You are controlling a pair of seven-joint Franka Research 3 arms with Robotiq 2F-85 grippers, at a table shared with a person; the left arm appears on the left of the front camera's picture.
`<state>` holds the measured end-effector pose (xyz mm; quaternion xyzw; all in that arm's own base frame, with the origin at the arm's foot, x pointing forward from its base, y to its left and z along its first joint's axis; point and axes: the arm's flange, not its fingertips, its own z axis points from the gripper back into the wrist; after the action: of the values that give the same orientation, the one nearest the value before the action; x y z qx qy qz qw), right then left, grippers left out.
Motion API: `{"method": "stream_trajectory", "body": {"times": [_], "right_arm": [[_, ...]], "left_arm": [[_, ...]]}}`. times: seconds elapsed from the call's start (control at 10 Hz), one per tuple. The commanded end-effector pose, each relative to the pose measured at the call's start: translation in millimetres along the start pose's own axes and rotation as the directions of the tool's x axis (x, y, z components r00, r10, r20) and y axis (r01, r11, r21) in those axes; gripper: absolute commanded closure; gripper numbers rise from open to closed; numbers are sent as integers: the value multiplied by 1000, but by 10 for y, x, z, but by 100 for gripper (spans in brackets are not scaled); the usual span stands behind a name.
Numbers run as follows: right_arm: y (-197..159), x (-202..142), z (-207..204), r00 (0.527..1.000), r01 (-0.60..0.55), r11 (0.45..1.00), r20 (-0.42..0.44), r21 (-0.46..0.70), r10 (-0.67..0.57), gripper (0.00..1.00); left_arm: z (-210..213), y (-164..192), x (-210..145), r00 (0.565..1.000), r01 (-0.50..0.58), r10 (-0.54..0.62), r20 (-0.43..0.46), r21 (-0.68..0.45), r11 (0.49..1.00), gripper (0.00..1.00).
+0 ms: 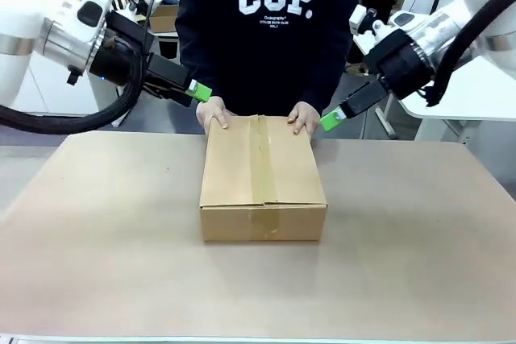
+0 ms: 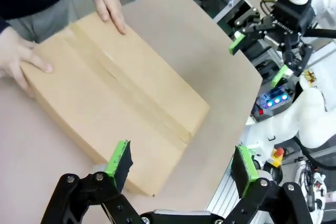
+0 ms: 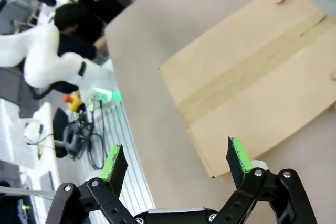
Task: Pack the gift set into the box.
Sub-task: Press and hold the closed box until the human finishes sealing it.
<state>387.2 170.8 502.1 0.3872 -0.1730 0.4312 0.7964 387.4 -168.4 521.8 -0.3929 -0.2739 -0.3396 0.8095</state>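
Upper left of the front view: the left gripper [image 1: 197, 91] hangs in the air off the far left corner of the box [image 1: 262, 171], pointing toward frame centre and touching nothing. In its wrist view the two green pads [image 2: 119, 157] are spread wide with nothing held between them.

Centre: the box sits flat on the table [image 1: 105, 239] with its flaps closed. A strip of brown tape [image 1: 260, 159] runs along the top seam and down the near face. A person in a dark sweatshirt [image 1: 266, 30] stands at the far edge — one hand [image 1: 214, 112] on the box's far left corner, the other hand [image 1: 305, 117] on its far right corner.

Upper right: the right gripper [image 1: 330, 121] hovers just beside the box's far right corner, near the person's hand but not touching it. In its wrist view the fingers [image 3: 239, 156] stand wide apart — empty.
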Motion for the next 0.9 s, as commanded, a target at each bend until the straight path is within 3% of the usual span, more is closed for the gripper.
{"method": "stream_trajectory", "body": {"times": [0.0,0.1,0.2,0.3,0.4,0.6,0.7,0.8], "right_arm": [[-102,50,66,994,97,992,32,83,-100,0],[0,0,0,1000,0,1000,0,0,0,0],[-48,166,-288,947,-319,930,29,181,319,0],[-92,256,-516,837,-547,816,122,187,533,0],[-240,191,-665,728,-683,723,176,102,663,0],[-592,7,-927,667,-728,681,151,-77,730,0],[-749,-99,-1054,664,-727,680,156,-94,731,0],[-929,-247,-1137,673,-712,694,176,-107,718,0]], "left_arm": [[130,12,112,1000,8,-8,-14,0,1000,0],[0,0,0,1000,0,0,0,0,1000,0],[-283,54,111,938,341,-341,67,7,940,0],[-517,207,76,885,463,-462,51,-9,886,0],[-714,337,-32,825,565,-564,29,-31,825,0],[-1042,505,-237,774,631,-632,46,-136,763,0],[-1160,545,-306,775,629,-628,72,-194,753,0],[-1242,612,-360,772,631,-632,60,-182,754,0]]}}
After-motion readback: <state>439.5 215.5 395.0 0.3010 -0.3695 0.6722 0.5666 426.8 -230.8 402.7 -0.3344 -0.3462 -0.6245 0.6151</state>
